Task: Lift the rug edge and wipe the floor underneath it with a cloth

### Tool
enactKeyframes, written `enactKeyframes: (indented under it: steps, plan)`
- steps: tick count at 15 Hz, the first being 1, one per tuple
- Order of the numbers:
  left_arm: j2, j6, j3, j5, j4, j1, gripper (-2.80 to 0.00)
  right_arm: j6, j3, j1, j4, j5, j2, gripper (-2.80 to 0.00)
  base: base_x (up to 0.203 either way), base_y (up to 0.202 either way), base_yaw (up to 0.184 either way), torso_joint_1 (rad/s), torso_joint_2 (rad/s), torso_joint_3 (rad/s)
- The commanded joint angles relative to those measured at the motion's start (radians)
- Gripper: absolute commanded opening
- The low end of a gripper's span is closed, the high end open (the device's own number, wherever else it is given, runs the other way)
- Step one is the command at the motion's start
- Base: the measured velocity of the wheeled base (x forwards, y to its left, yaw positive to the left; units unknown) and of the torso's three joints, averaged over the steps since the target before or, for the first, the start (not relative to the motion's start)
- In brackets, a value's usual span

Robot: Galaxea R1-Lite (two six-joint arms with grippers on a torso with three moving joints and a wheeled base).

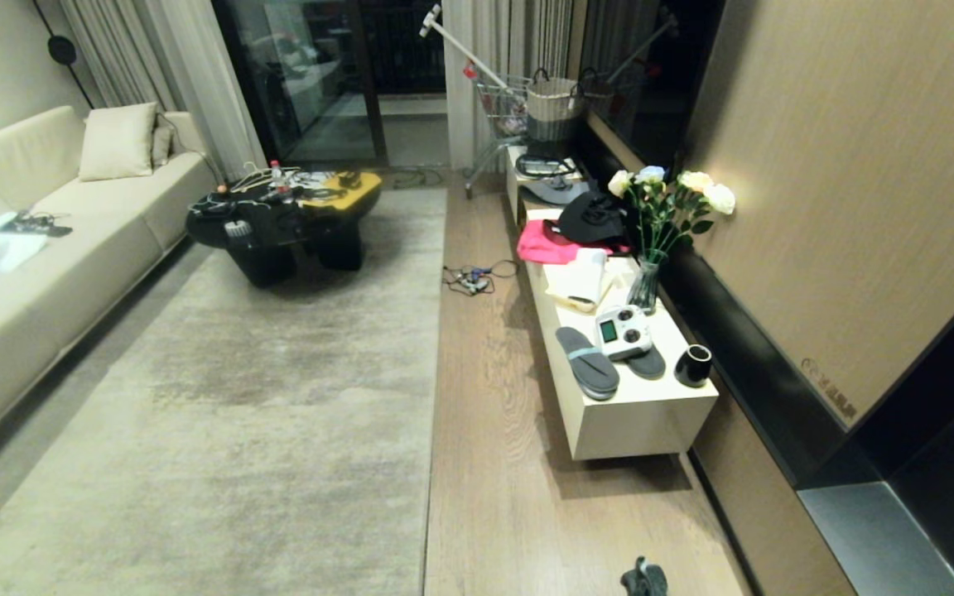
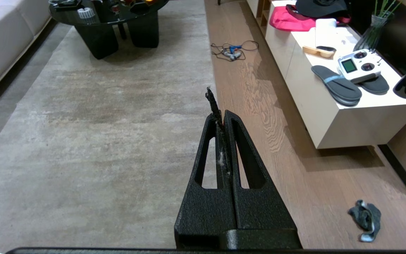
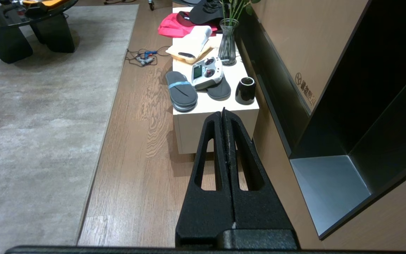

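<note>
Two tools, the left tool (image 2: 220, 116) and right tool (image 3: 225, 116), are closed and hold nothing; the cloth (image 1: 644, 577) lies on the floor (image 1: 485, 397), well apart from the flat rug edge (image 1: 436, 364)

A bare strip of floor (image 1: 485, 430) runs between the rug edge (image 1: 434, 372) and the low white cabinet (image 1: 634, 414), open along most of its length, with only a tangle of cables (image 1: 473, 277) lying on it at the far end and the cloth (image 1: 644, 577) crumpled on the boards at the near end. The rug edge lies flat and unblocked along the near stretch (the black coffee table (image 1: 286, 228) stands on the rug well away from it). On the right the cabinet, with slippers (image 1: 587, 362), a remote controller (image 1: 623, 332), a black cup (image 1: 694, 365) and a vase of flowers (image 1: 649, 277) on top, closes the strip against the wall.
</note>
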Motion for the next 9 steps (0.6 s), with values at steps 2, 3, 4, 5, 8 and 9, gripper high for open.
enactKeyframes:
  steps: [2, 3, 4, 5, 8, 9]
  plan:
    - [0.0, 0.0, 0.0, 0.0, 0.0, 0.0, -2.8, 0.001, 0.0, 0.0, -0.001, 0.0, 0.002, -2.8, 0.0, 0.0, 0.0, 0.0, 0.0, 0.0]
    - [0.0, 0.0, 0.0, 0.0, 0.0, 0.0, -2.8, -0.001, 0.0, 0.0, -0.001, 0.0, 0.002, -2.8, 0.0, 0.0, 0.0, 0.0, 0.0, 0.0]
    - [0.0, 0.0, 0.0, 0.0, 0.0, 0.0, -2.8, 0.001, 0.0, 0.0, -0.001, 0.0, 0.002, -2.8, 0.0, 0.0, 0.0, 0.0, 0.0, 0.0]
    - [0.0, 0.0, 0.0, 0.0, 0.0, 0.0, -2.8, 0.001, 0.0, 0.0, -0.001, 0.0, 0.002, -2.8, 0.0, 0.0, 0.0, 0.0, 0.0, 0.0]
    - [0.0, 0.0, 0.0, 0.0, 0.0, 0.0, -2.8, 0.001, 0.0, 0.0, -0.001, 0.0, 0.002, -2.8, 0.0, 0.0, 0.0, 0.0, 0.0, 0.0]
    - [0.0, 0.0, 0.0, 0.0, 0.0, 0.0, -2.8, 0.002, 0.0, 0.0, -0.001, 0.0, 0.002, -2.8, 0.0, 0.0, 0.0, 0.0, 0.0, 0.0]
